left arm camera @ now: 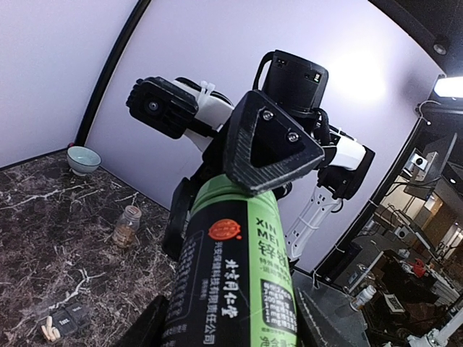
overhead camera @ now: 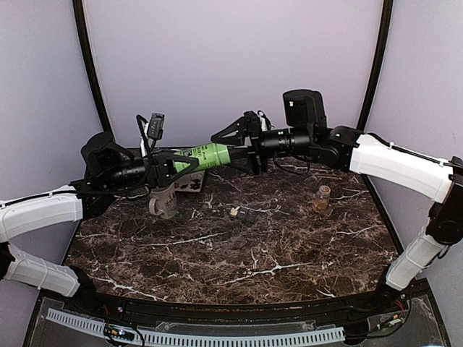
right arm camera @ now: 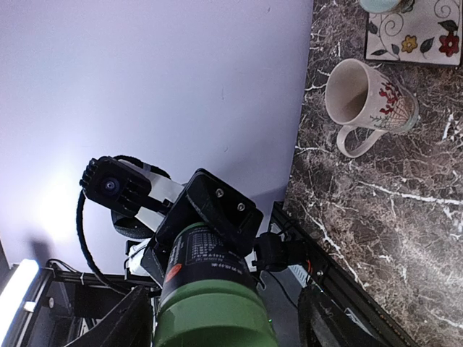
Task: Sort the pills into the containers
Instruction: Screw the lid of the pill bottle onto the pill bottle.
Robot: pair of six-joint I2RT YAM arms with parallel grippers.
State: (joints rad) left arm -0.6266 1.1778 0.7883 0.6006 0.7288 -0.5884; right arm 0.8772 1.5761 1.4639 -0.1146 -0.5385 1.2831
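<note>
A green and black bottle (overhead camera: pixel 206 155) hangs level above the back of the table, between both arms. My left gripper (overhead camera: pixel 187 162) is shut on the bottle's labelled body (left arm camera: pixel 231 289). My right gripper (overhead camera: pixel 239 148) stands open around the green cap (right arm camera: pixel 213 325), with its fingers a little off the cap's sides. The containers (overhead camera: pixel 246 213) are a low dark grey strip on the marble near the middle, seen small in the left wrist view too (left arm camera: pixel 70 316). A few tan pills (left arm camera: pixel 49 330) lie on the table just beside the strip (overhead camera: pixel 234 212).
A small glass jar (overhead camera: pixel 323 196) with tan contents stands at the right. A white mug (overhead camera: pixel 163 204) stands upright under the left arm, next to a flowered tile (right arm camera: pixel 412 36). A pale bowl (left arm camera: pixel 83 159) sits near the back wall.
</note>
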